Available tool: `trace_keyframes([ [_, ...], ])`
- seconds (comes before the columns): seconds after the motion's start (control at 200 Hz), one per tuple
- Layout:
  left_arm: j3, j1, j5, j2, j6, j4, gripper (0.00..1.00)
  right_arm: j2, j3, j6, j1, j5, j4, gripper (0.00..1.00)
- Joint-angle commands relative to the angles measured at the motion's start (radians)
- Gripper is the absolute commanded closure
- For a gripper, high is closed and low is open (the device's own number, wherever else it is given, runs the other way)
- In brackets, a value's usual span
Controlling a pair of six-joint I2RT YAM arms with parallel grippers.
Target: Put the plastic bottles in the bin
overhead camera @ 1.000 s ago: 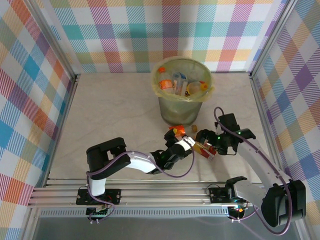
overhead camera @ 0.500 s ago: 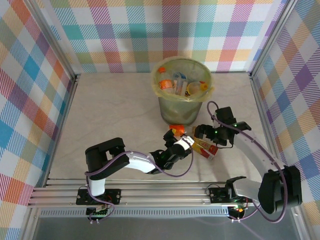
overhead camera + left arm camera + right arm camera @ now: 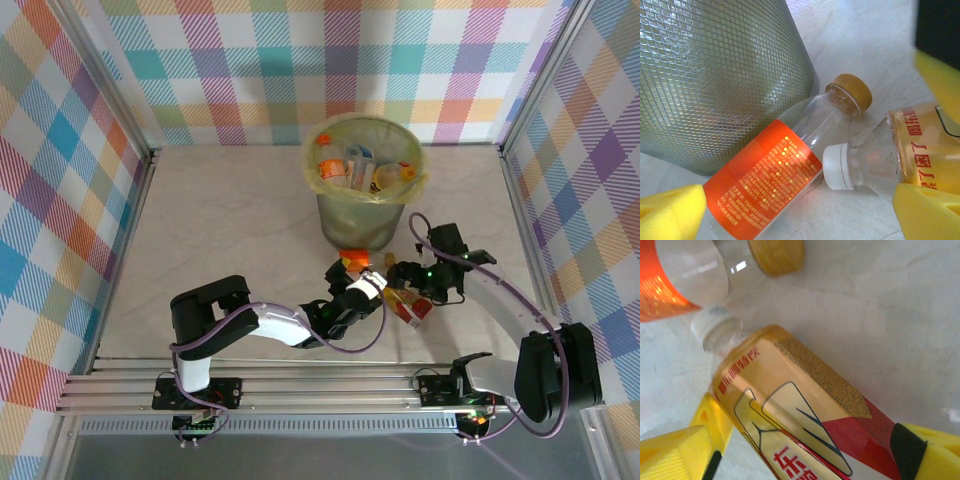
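Looks like the pick step – right end effector (image 3: pixel 807 452) straddles the yellow-red bottle (image 3: pixel 790 390) on the worktop (image 3: pixel 230 220) beside the bin (image 3: pixel 365 225), can't tell if clamped, left end effector (image 3: pixel 797 210) open – next should be squeeze, lift over its rim.

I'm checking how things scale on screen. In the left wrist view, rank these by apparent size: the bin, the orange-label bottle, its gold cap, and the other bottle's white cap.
1. bin, even though the frame crops it
2. orange-label bottle
3. gold cap and white cap: these look about alike, so I won't rank them.
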Motion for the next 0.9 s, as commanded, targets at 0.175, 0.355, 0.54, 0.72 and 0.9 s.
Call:
trace_keyframes([
  [0.175,0.031,-0.007,-0.017,-0.006,-0.032,-0.023,0.04,-0.086,-0.069,0.072,0.026,-0.074,-0.050,0.15],
  [0.355,0.019,-0.010,-0.035,-0.032,-0.048,-0.037,0.04,-0.071,-0.082,0.093,0.058,-0.026,-0.053,0.18],
  [0.54,-0.020,-0.010,-0.101,-0.132,-0.132,-0.113,0.05,-0.049,-0.068,0.098,0.083,0.014,-0.060,0.12],
  [0.72,-0.055,-0.010,-0.181,-0.252,-0.248,-0.218,0.05,-0.015,-0.043,0.107,0.113,0.072,-0.058,0.07],
  [0.9,-0.070,-0.008,-0.277,-0.342,-0.354,-0.326,0.05,0.046,0.003,0.100,0.153,0.130,-0.052,0.05],
])
